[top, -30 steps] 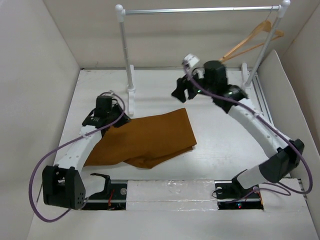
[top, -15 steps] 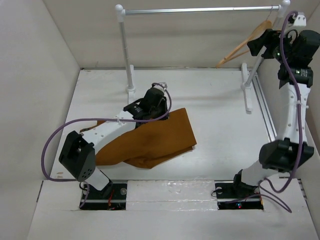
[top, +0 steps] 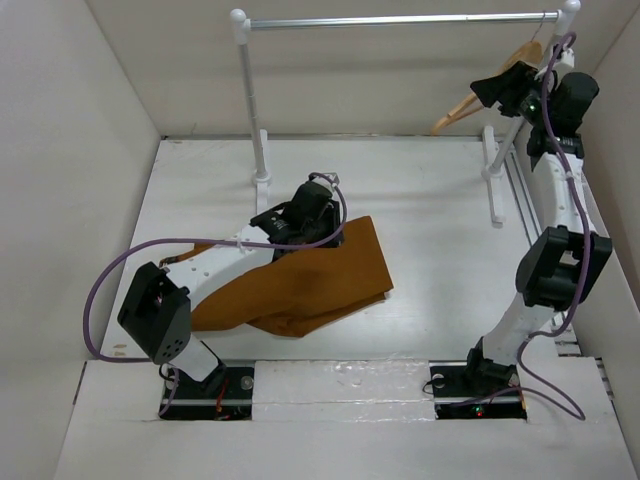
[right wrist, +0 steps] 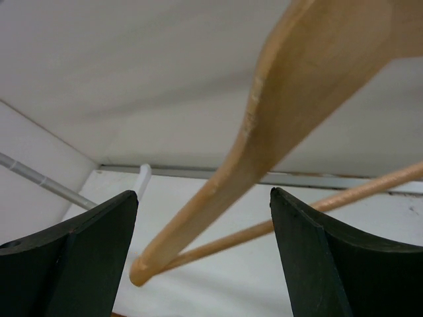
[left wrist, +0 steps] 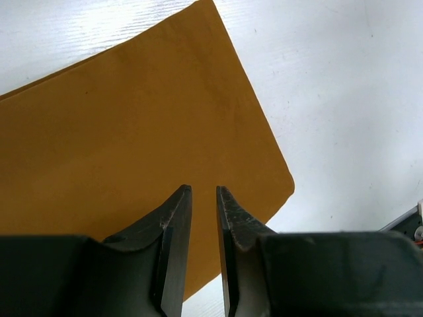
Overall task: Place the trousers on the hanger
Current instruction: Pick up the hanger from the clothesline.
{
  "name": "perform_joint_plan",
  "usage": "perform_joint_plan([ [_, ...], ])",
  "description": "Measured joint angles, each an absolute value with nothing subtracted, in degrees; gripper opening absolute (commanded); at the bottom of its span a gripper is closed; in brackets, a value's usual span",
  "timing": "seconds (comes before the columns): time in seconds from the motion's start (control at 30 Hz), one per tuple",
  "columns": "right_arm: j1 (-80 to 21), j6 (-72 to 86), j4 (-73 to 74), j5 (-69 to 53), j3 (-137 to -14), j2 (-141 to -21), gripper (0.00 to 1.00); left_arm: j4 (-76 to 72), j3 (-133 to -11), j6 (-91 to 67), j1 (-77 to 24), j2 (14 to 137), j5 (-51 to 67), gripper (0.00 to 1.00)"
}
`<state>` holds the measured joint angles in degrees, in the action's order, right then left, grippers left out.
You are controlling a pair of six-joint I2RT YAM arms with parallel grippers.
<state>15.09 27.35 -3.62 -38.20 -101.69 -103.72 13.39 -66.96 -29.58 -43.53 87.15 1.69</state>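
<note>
Two jobs are open at once, and neither gripper has closed on its thing. On the left, the left gripper [left wrist: 203, 190] hovers low over the trousers [left wrist: 132, 119], its fingers a narrow slit apart with nothing between them; the rust-brown cloth lies folded flat on the table [top: 440, 230], a little left of the middle. Behind it stands the silver rail [top: 400, 19] on white posts. At the far right the hanger [right wrist: 291, 86] hangs from the right end of that rail, and the right gripper [right wrist: 201, 193] is raised to it with fingers spread wide, one on each side of the wooden shoulder arm and the crossbar, touching neither as far as the wrist view shows. I judge the step in hand to be fetching the hanger, while the left gripper readies a pinch on the cloth. Next, the right fingers need to press together on the wood and lift until the hook clears the rail; the left needs to come down onto an edge of the trousers, since a flat fold gives little to bite
</note>
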Motion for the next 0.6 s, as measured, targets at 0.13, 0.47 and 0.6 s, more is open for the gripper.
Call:
perform_joint_plan([
  [0.13, 12.8, 30.7, -9.6, -38.6, -101.6, -106.1, 0.86, 13.6, -67.0, -29.6, -43.5, 87.2, 1.9, 0.19],
  [0.47, 9.3, 35.0, -17.3, -38.2, -97.4, -109.3, 0.79, 14.7, -67.0, -29.2, -43.5, 87.2, 1.2, 0.19],
  [0.6, 8.9, 36.0, -20.4, -37.9, -96.4, -109.4, 0.77, 14.9, -67.0, -29.0, -43.5, 87.2, 1.2, 0.19],
])
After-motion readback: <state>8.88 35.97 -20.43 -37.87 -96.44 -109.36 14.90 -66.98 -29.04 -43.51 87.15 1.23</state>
